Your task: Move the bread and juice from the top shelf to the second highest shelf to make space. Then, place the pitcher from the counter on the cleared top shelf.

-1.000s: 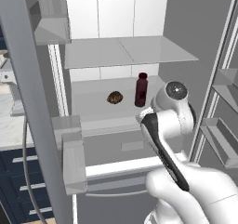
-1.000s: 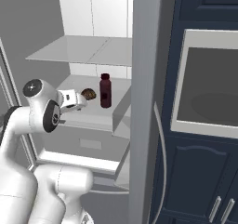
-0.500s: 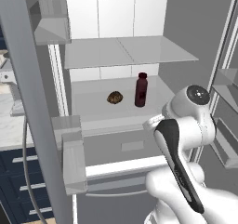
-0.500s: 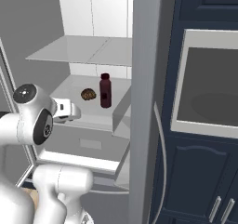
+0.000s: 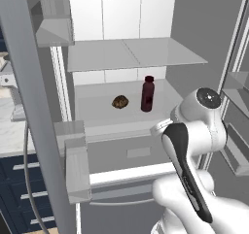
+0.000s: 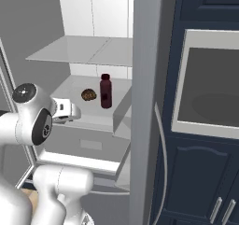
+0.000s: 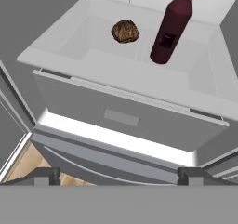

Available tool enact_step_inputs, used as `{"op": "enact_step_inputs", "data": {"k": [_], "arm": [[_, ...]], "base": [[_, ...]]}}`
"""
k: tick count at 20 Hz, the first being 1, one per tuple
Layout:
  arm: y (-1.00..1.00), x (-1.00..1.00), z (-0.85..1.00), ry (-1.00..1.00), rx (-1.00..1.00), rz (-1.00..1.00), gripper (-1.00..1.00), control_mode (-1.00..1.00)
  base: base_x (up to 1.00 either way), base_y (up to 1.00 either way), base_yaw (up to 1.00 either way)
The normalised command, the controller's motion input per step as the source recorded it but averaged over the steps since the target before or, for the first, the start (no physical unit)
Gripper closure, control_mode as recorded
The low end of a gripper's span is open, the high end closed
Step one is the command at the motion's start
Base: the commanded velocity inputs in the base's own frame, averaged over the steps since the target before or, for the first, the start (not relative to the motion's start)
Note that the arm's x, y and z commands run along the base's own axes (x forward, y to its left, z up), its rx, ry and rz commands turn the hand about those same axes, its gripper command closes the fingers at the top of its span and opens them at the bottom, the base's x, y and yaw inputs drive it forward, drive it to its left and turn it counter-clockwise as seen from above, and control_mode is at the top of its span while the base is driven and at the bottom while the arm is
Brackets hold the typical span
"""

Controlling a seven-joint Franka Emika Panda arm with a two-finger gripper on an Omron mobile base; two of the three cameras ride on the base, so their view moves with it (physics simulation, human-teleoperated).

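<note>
Bread (image 5: 120, 102) and juice (image 5: 147, 94) upright, just beside each other and apart, on the second highest shelf (image 5: 97, 117); top shelf (image 5: 97, 56) above them bare, so likely on to the pitcher stage; gripper (image 7: 118, 175) released, jaws spread wide, holding nothing, hanging outside the fridge in front of and slightly above the shelf rim; best to back clear of the door, turn toward the counter (image 5: 10, 133), keep jaws wide, take the pitcher by its body, carry it upright.

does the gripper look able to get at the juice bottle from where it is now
Probably yes. The gripper is open and faces the fridge. The juice bottle stands upright on the second highest shelf, apart from the bread, with nothing between it and the shelf's front rim.
</note>
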Motion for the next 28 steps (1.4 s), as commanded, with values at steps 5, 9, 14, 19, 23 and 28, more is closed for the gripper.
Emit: {"op": "enact_step_inputs", "data": {"k": [5, 9, 14, 19, 23, 28], "arm": [[0.00, 0.00, 0.00, 0.00, 0.00, 0.00, -1.00, 1.00], [0.00, 0.00, 0.00, 0.00, 0.00, 0.00, -1.00, 1.00], [0.00, 0.00, 0.00, 0.00, 0.00, 0.00, -1.00, 1.00], [0.00, 0.00, 0.00, 0.00, 0.00, 0.00, -1.00, 1.00], [0.00, 0.00, 0.00, 0.00, 0.00, 0.00, -1.00, 1.00], [0.00, 0.00, 0.00, 0.00, 0.00, 0.00, -1.00, 1.00]], "base": [[-0.04, 0.00, 0.00], [-0.54, 0.00, 0.00], [-0.87, 0.00, 0.00], [-0.84, 0.00, -0.04], [-0.76, 0.00, -0.11], [-0.61, 0.11, -0.01]]}}
